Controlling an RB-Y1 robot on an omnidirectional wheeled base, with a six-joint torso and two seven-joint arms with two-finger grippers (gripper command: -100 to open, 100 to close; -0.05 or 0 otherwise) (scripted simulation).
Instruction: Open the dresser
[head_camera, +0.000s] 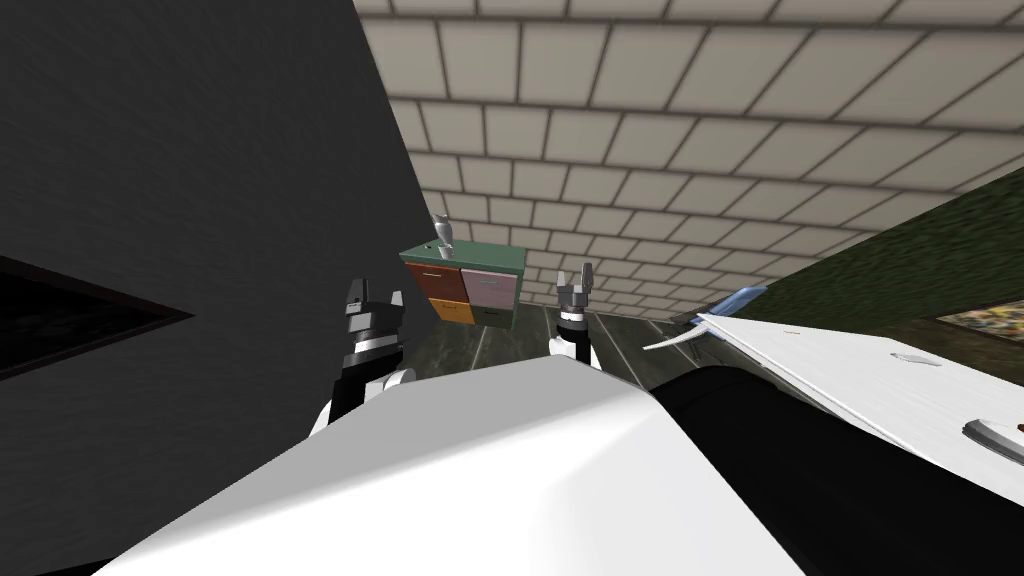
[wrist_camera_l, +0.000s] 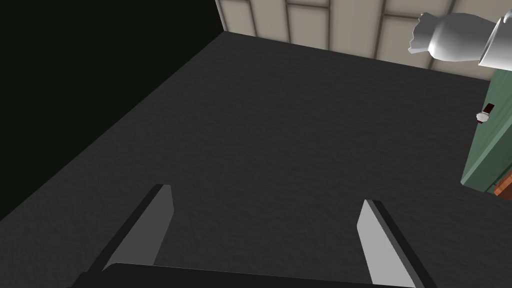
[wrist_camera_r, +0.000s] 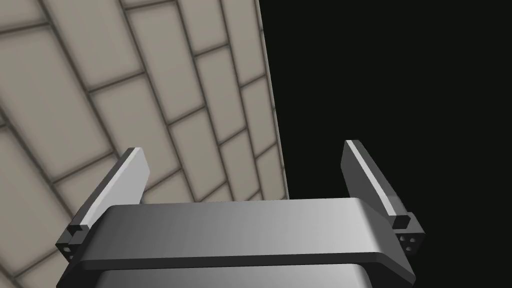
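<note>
two hands are raised side by side in front of the robot, both empty. the left hand (head_camera: 376, 295) has its two blade fingers spread wide with nothing between them; its wrist view looks across those fingers (wrist_camera_l: 150, 230) at a dark grey wall (wrist_camera_l: 275, 125) that runs along the robot's left side. the right hand (head_camera: 575, 277) is also spread wide and grips nothing, as its wrist view shows (wrist_camera_r: 243, 146).

beyond the hands lies a stretch of dark floor (head_camera: 500, 345), and to the right a white flat surface (head_camera: 850, 365) slants into view.

the dresser (head_camera: 465, 280) stands well apart from both hands, across the floor, between them in the head view. it has a green frame and four drawer fronts: reddish brown and dusty pink above, orange and dark green below. all four look closed. a pale grey vase (head_camera: 443, 238) stands on its top near the left end. the left wrist view catches the dresser's green edge (wrist_camera_l: 482, 145) and the vase (wrist_camera_l: 445, 37).

behind the dresser rises a beige tiled wall (head_camera: 700, 120).
</note>
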